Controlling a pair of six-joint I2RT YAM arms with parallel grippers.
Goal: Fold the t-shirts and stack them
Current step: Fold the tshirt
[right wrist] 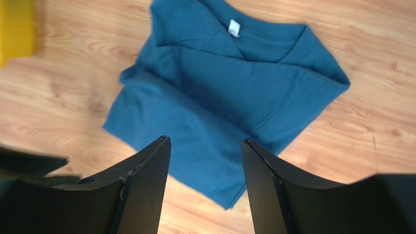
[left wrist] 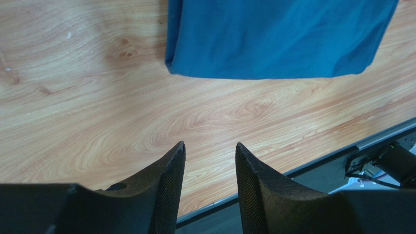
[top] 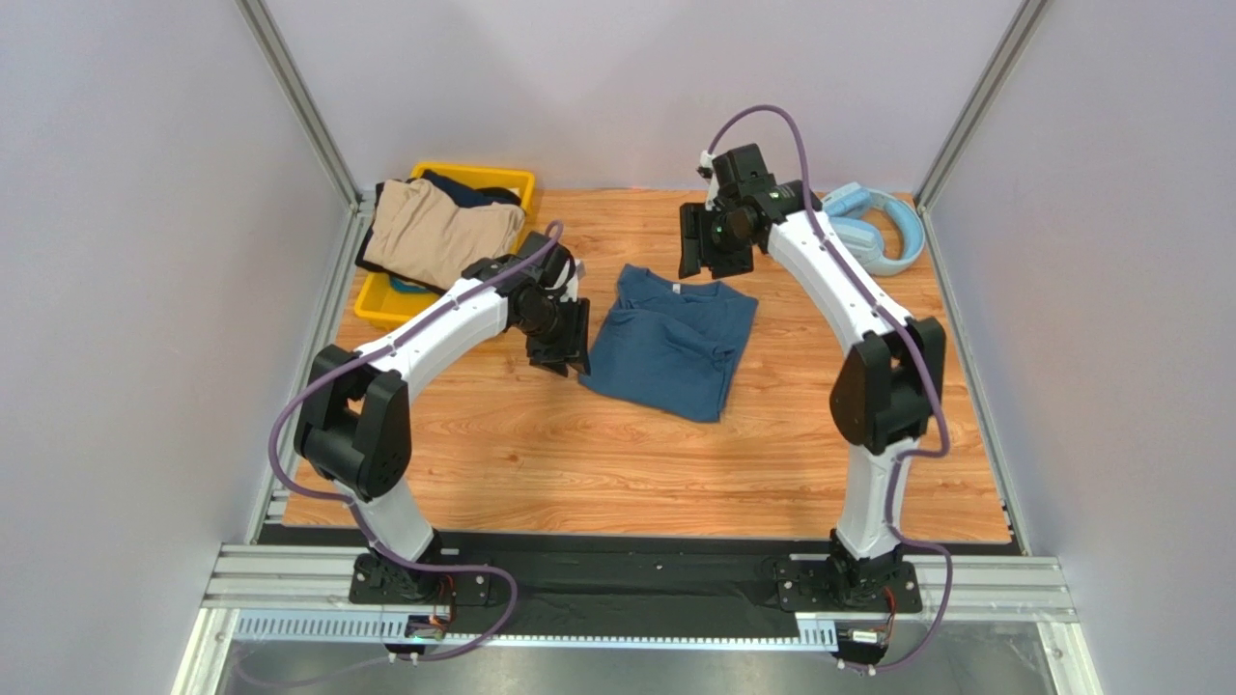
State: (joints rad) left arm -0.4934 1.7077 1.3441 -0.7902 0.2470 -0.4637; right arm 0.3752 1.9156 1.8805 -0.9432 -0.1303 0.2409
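Just left of the folded teal shirt (top: 670, 343) on the tabletop (top: 581, 464), the left hand (left wrist: 210, 151) hovers with fingers apart, empty. Beyond the shirt's collar, the right hand (right wrist: 205, 141) hangs likewise spread and empty. Farther back left, a tan shirt (top: 435, 232) and a navy shirt (top: 472, 188) lie bunched over a yellow bin (top: 380, 301).

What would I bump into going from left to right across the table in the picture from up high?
Tan shirt → blue shirt → headphones.
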